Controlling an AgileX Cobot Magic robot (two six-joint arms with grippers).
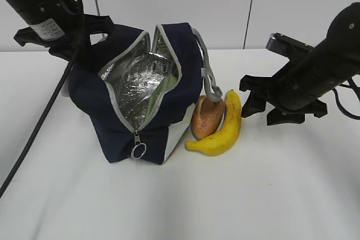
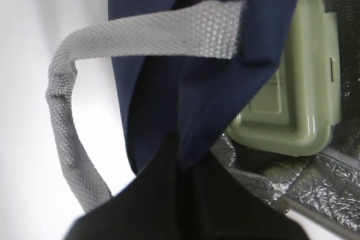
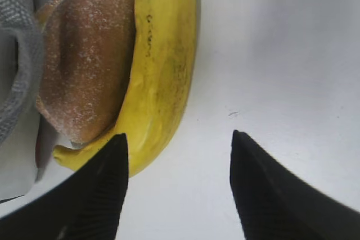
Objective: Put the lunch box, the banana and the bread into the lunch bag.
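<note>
The navy lunch bag (image 1: pixel 95 111) stands unzipped at the left of the table, its foil lining showing. My left gripper (image 2: pixel 185 161) is shut on the bag's navy rim fabric at its far left edge (image 1: pixel 76 40), holding it up. The lunch box (image 2: pixel 298 82), seen by its sage-green lid, lies inside the bag; the exterior view shows part of it. The bread (image 1: pixel 206 117) leans against the bag's right side, and the banana (image 1: pixel 225 130) curves round it on the table. My right gripper (image 1: pixel 264 112) hovers open just right of the banana (image 3: pixel 160 71), its left fingertip (image 3: pixel 115 155) nearer the banana.
A grey strap handle (image 1: pixel 209 77) droops over the bread's top, and another strap (image 2: pixel 73 139) loops beside my left gripper. The zipper's metal ring pull (image 1: pixel 138 150) hangs at the bag's front. White tabletop (image 1: pixel 253 195) spreads in front and to the right.
</note>
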